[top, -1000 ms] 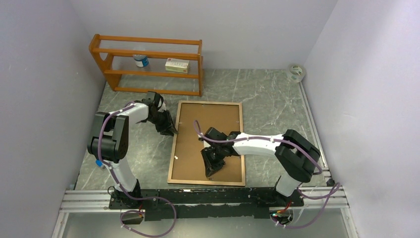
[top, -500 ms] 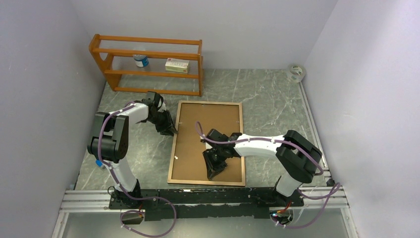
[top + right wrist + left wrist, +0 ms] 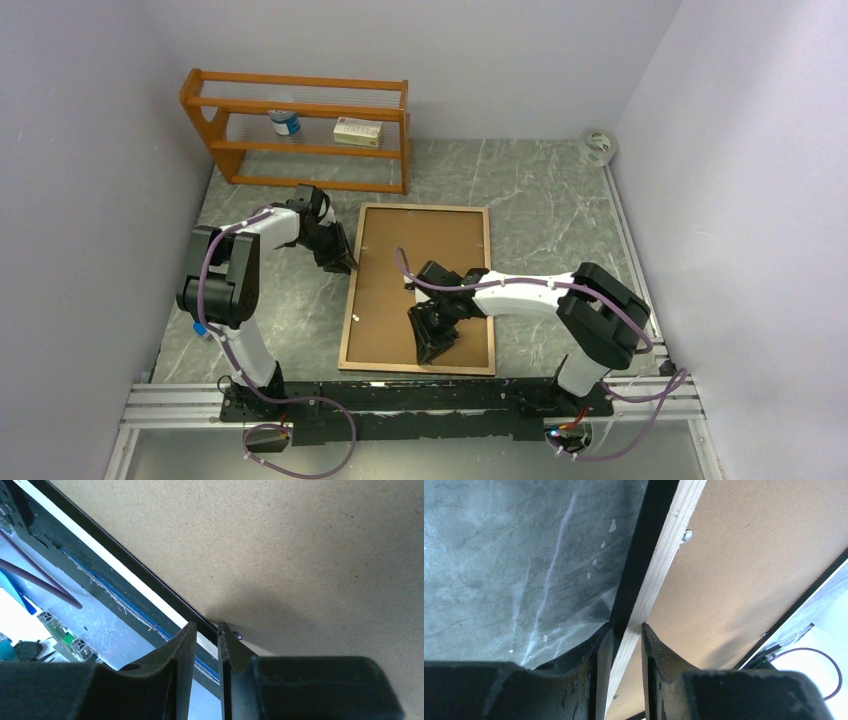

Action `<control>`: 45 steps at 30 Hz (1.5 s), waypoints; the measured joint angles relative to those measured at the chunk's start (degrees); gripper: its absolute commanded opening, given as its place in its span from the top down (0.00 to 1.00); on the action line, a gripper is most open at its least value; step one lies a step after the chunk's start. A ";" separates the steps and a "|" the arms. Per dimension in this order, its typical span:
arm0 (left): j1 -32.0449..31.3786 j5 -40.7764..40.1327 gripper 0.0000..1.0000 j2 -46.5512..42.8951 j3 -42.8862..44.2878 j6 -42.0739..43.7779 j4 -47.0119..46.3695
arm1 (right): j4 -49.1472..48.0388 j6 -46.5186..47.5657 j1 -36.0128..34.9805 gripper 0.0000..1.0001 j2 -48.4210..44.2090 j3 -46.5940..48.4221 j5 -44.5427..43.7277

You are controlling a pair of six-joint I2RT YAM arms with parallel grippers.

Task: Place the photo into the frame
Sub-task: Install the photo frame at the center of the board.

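Two end effectors are set on the frame [image 3: 425, 207], which lies reverse side up on the desk [image 3: 540, 200] between the arms, with a plain brown backing board [image 3: 440, 240] seated inside it.

The left end effector [image 3: 345, 265] is closed on the frame's left rail. In the left wrist view its fingers [image 3: 601, 645] are seen on either side of that rail [image 3: 659, 565], one against the black outer edge and the other on the light wood side next to the board [image 3: 749, 570]. A small metal tab [image 3: 686, 535] is seen further along the rail, where wood meets board.

The right end effector [image 3: 428, 350] is held low over the near part of the board, close to the frame's near rail. In the right wrist view [image 3: 206, 625] the fingers are parted by only a narrow gap, and nothing is seen clamped in it. The thin black and pale strips of the rail show through the gap. One fingertip [image 3: 225, 635] lies just beside a small fitting at the edge of the board [image 3: 300, 545]; whether it is touched cannot be told.

Compared with the top view of a second ago, the right end effector appears a shade closer to the near rail. No shift is seen in the left arm, the frame or the board.
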State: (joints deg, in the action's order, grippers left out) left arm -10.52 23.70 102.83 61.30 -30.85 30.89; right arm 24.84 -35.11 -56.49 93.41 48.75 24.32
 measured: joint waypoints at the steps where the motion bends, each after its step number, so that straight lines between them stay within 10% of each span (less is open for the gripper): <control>1: 0.00 0.00 0.69 0.00 0.00 0.00 0.00 | 0.17 -0.02 -0.02 0.69 0.00 0.00 0.20; 20: 0.00 0.13 0.67 0.02 0.00 -0.02 0.07 | 3.02 -0.44 -0.11 0.46 -1.20 0.92 0.13; 31: 0.00 0.39 0.53 0.00 -0.39 0.17 0.68 | 7.08 -2.19 4.70 0.42 -11.58 4.11 -15.17; 45: 0.00 1.03 0.60 -2.51 -4.09 -0.17 0.59 | 6.60 -1.38 7.06 0.64 -10.08 2.84 -12.70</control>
State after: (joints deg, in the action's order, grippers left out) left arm -10.52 24.73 100.31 57.21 -31.03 31.48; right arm 31.44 -36.49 -49.43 83.33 51.59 11.62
